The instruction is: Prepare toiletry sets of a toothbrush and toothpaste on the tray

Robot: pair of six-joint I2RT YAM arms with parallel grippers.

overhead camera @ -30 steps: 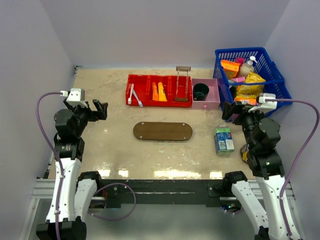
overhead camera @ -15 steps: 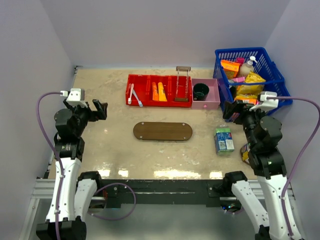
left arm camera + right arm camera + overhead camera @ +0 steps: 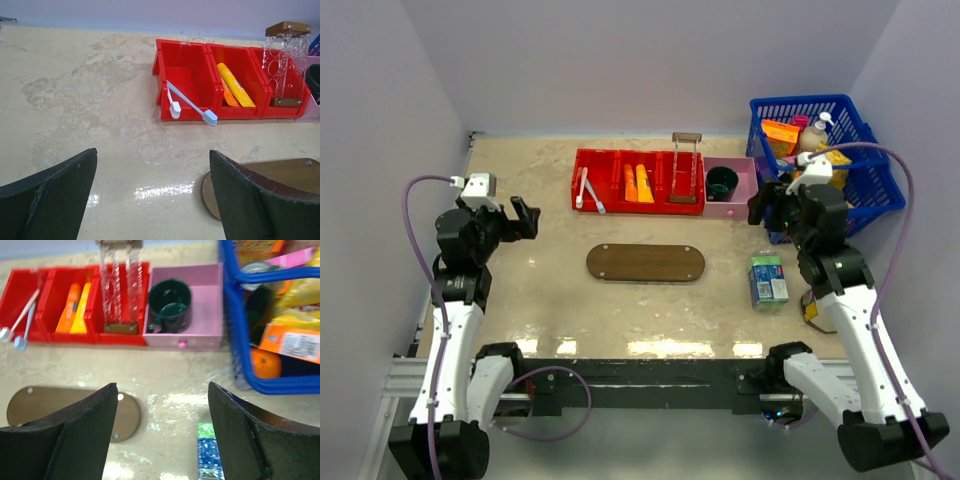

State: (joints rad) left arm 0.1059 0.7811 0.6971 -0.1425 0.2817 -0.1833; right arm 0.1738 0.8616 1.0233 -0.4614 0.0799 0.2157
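The dark brown oval tray (image 3: pixel 645 263) lies bare at the table's middle; its ends show in the wrist views (image 3: pixel 272 172) (image 3: pixel 40 401). Two slim pale toothbrushes (image 3: pixel 588 190) (image 3: pixel 192 104) (image 3: pixel 22 322) lean in the left compartment of the red bin (image 3: pixel 620 208). One orange and one yellow toothpaste tube (image 3: pixel 638 183) (image 3: pixel 235 86) (image 3: pixel 75 307) lie in its middle compartment. My left gripper (image 3: pixel 522 214) (image 3: pixel 152 152) hovers open left of the tray, facing the bin. My right gripper (image 3: pixel 767 204) (image 3: pixel 162 385) hangs open by the pink box, holding nothing.
A clear plastic rack (image 3: pixel 686 165) stands in the bin's right compartment. The pink box (image 3: pixel 748 207) holds a dark green cup (image 3: pixel 722 182). A blue basket (image 3: pixel 865 115) of packaged goods fills the back right. A green-blue carton (image 3: pixel 769 280) lies right of the tray.
My right arm has swung forward and left, from beside the basket to the pink box, and its jaws have narrowed slightly. The left gripper has barely moved.
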